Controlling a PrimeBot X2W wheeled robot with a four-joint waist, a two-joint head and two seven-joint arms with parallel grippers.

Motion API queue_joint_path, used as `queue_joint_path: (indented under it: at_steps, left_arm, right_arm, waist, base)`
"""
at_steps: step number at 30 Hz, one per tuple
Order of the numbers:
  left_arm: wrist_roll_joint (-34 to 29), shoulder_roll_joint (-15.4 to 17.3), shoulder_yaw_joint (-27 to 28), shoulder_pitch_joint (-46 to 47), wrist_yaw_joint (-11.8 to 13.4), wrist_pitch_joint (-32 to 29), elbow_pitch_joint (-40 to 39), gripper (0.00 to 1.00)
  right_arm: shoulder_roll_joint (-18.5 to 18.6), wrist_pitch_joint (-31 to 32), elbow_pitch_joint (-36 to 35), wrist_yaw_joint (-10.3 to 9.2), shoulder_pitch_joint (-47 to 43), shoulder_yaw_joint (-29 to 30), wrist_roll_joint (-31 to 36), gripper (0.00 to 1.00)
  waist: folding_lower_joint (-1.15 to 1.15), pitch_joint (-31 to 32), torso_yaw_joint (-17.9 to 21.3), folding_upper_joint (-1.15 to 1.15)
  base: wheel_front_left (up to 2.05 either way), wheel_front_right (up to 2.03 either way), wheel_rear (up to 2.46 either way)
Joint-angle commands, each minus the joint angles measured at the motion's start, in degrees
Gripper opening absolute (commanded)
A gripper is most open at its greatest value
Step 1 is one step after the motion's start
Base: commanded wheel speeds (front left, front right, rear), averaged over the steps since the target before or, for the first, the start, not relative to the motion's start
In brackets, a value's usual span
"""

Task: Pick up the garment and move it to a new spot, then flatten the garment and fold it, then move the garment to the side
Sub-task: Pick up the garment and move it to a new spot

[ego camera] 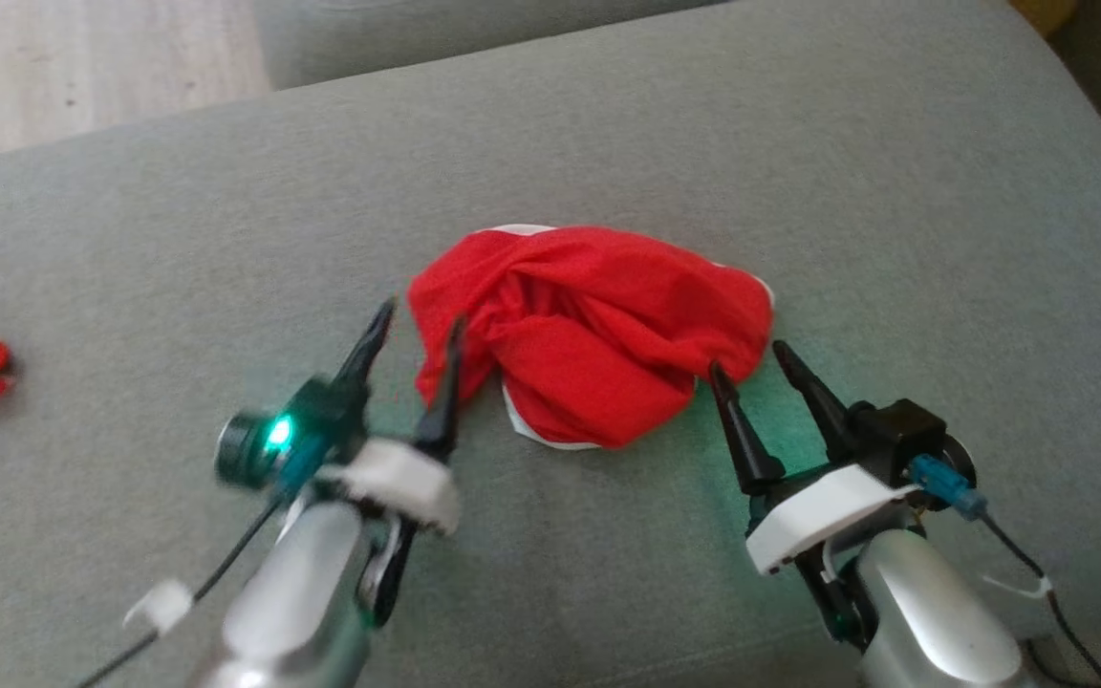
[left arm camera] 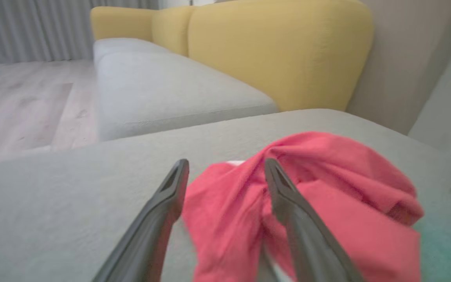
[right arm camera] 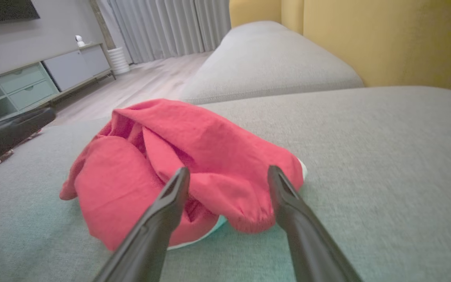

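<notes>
Since the garment point(ego camera: 589, 330) lies as a crumpled red heap at the centre of the head view, on the grey cushion point(ego camera: 847, 143), with its long axis running left to right across the frame, I have one gripper at each end of it. My left gripper point(ego camera: 422, 315) sits at the heap's lower-left end, pointing up the frame. Its fingers are spread, and the inner one crosses the cloth's edge while the outer one stands over bare cushion. In my left wrist view a fold rises between the two fingers, but they pinch nothing. My right gripper point(ego camera: 747, 358) is at the lower-right end, also spread wide and holding nothing, with its inner tip just at the hem. Neither arm looks clearly nearer, since both are right at the cloth. The heap is not yet flat, so I judge the next move needs both grippers to close on opposite ends and draw them apart along that axis.
</notes>
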State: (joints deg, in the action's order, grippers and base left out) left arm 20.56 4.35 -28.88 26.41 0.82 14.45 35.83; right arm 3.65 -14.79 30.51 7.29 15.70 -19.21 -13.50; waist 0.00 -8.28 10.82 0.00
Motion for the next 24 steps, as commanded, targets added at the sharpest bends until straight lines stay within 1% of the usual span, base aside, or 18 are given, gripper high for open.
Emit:
queue_joint_path:
  at_steps: [1,3,7,14,18,24]
  left_arm:
    - [-0.58,1.29,3.23,-0.7,0.82,0.53,-2.54,1.0]
    - [-1.27,1.52,6.35,-4.48,1.66,0.53,-4.73,1.0]
    - [-2.82,1.44,11.82,-11.92,1.83,0.54,-8.4,1.0]
    - [-5.49,-0.01,19.67,-22.19,0.82,0.54,-12.85,1.0]
    - [-6.62,-0.91,21.69,-25.94,-0.31,0.54,-13.53,1.0]
    - [-7.85,-1.4,21.83,-26.54,-1.66,0.54,-13.57,1.0]
  right_arm:
    - [-0.77,-0.21,-1.68,0.2,0.0,-0.4,0.43,1.0]
    - [-0.77,-0.21,-1.77,0.2,-0.47,0.64,0.82,1.0]
    - [-0.77,-0.21,-1.92,0.2,-1.82,2.0,1.2,1.0]
    - [-0.77,-0.21,-1.42,0.2,-4.87,3.98,1.69,1.0]
    - [-0.77,-0.21,-0.54,0.2,-6.31,4.87,2.23,1.0]
    - [-0.77,-0.21,0.75,0.2,-6.9,6.31,2.61,1.0]
  waist:
    - [0.0,0.89,-1.44,0.0]
    - [0.0,1.76,-2.7,0.0]
    - [0.0,3.5,-4.55,0.0]
    - [0.0,6.24,-6.06,0.0]
    - [0.0,6.72,-6.47,0.0]
    - [0.0,6.38,-7.55,0.0]
  base:
    - [0.0,0.0,0.0]
    - [0.0,0.0,0.0]
    - [0.0,0.0,0.0]
    - [0.0,0.0,0.0]
    - [0.0,0.0,0.0]
    - [0.0,0.0,0.0]
